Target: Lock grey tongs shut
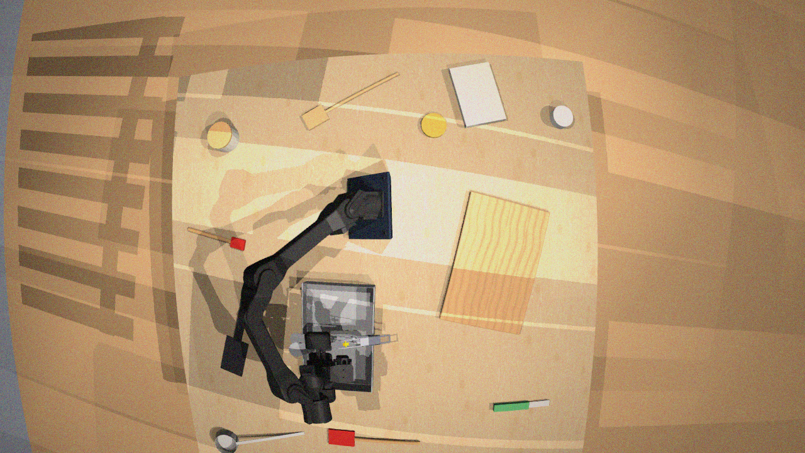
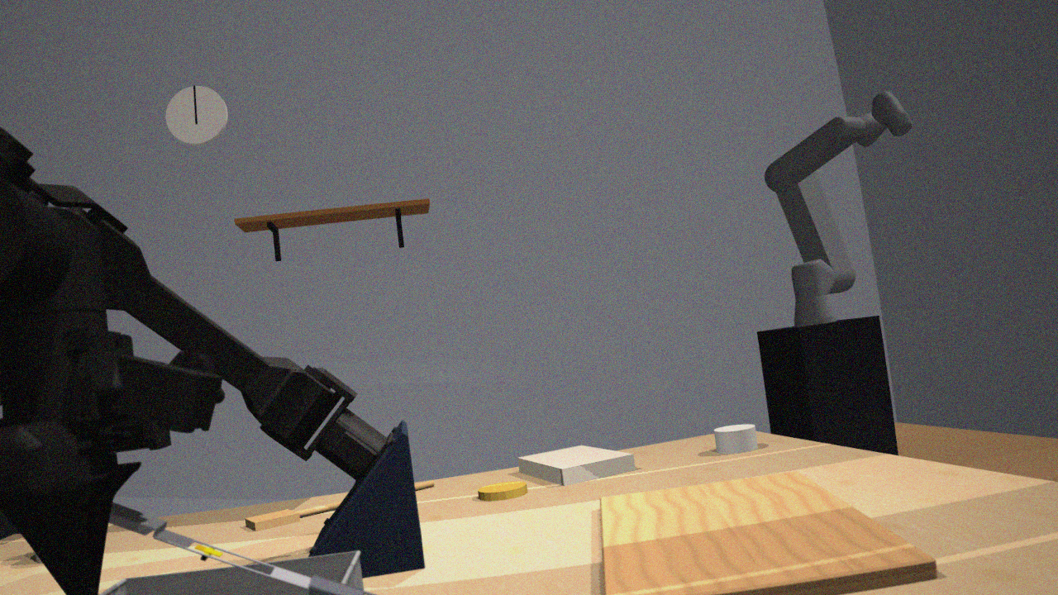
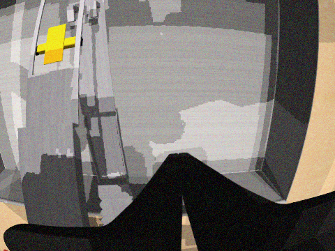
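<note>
The grey tongs [image 1: 374, 340] [image 2: 292, 577] [image 3: 52, 97] lie across the roasting tin [image 1: 338, 304] [image 3: 293, 87], arms apart, their ends reaching past its left and right walls in the overhead view. A yellow cross-shaped piece [image 1: 345, 343] [image 3: 56, 43] sits between their side bars. My gripper [image 3: 178, 162] is shut and empty, pointing down over the front part of the tin, beside the tongs. In the overhead view my wrist hides its fingers and part of the tongs. The wooden board [image 1: 495, 253] [image 2: 740, 532] lies to the right, with nothing on it.
A black spatula [image 1: 233, 355] lies left of the tin. A ladle [image 1: 226, 440] and a red-headed tool [image 1: 341, 437] lie at the front edge, a green-handled knife [image 1: 510, 405] at front right. A yellow disc [image 1: 433, 124] and white block [image 1: 477, 94] are behind the board.
</note>
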Tool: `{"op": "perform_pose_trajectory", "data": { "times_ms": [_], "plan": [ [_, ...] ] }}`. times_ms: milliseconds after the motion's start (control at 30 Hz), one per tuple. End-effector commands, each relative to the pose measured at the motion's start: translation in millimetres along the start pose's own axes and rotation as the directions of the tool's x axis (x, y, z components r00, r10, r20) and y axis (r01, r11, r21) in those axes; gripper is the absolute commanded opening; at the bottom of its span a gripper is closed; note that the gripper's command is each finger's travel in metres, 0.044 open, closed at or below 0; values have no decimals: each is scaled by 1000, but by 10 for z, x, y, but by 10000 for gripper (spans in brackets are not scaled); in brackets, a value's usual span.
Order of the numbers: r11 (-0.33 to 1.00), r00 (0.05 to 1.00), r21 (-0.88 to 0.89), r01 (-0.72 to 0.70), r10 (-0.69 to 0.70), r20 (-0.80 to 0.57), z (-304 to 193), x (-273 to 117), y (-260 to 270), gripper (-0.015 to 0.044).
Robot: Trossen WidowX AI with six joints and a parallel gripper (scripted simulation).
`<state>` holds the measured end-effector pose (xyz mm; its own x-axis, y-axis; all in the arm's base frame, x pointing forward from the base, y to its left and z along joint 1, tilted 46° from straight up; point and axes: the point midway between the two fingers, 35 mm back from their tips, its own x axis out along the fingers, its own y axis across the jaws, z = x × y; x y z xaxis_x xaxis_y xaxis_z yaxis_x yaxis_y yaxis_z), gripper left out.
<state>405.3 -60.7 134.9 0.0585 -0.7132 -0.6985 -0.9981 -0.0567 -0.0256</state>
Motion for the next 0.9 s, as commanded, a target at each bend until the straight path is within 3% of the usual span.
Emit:
{"op": "perform_pose_trajectory", "data": {
  "times_ms": [0,867],
  "plan": [
    [1000,1000,-5,-2,2,-6,-12,75,13,-150],
    [1000,1000,-6,-3,3,-6,-25,69,237,-150]
  ]
}}
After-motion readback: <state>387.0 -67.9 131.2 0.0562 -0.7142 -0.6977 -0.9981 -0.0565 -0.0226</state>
